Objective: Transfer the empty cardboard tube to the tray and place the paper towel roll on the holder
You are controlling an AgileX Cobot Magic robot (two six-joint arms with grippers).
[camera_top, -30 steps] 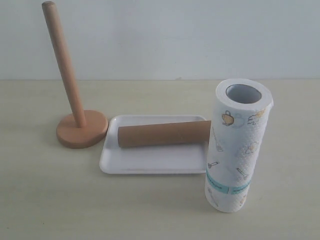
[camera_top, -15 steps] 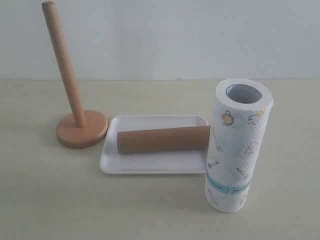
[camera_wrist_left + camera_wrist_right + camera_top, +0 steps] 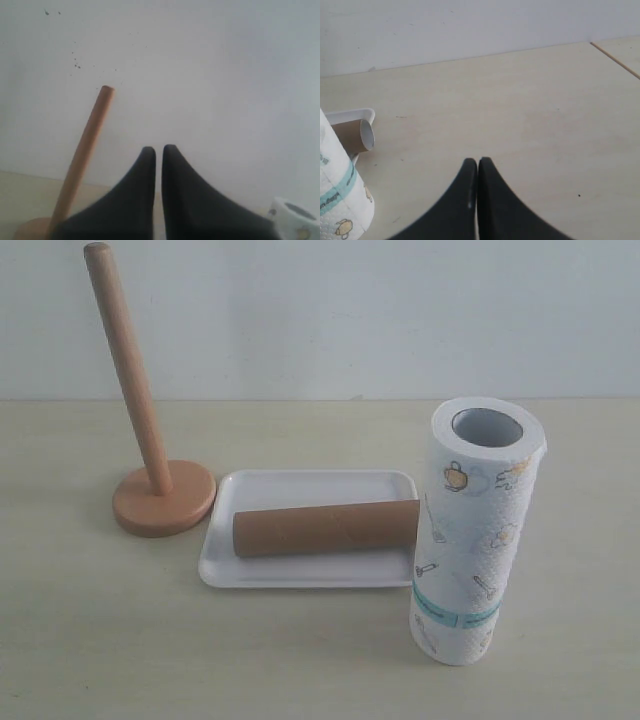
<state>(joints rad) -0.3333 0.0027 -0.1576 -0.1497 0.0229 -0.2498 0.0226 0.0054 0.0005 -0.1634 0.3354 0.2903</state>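
The brown cardboard tube (image 3: 325,527) lies lengthwise in the white tray (image 3: 300,575); its open end (image 3: 355,136) shows in the right wrist view. The printed paper towel roll (image 3: 475,530) stands upright on the table just right of the tray, also seen as the roll (image 3: 340,200) and its top (image 3: 295,222). The wooden holder (image 3: 150,490) stands left of the tray with its dowel (image 3: 82,160) bare. My left gripper (image 3: 158,150) is shut on nothing, off the table. My right gripper (image 3: 478,162) is shut and empty, away from the roll. Neither gripper appears in the exterior view.
The pale wooden tabletop (image 3: 320,660) runs to a white wall (image 3: 350,310) behind. A table edge (image 3: 615,57) shows in the right wrist view.
The cardboard tube has rolled slightly toward the tray's front edge. The roll and holder have not moved.
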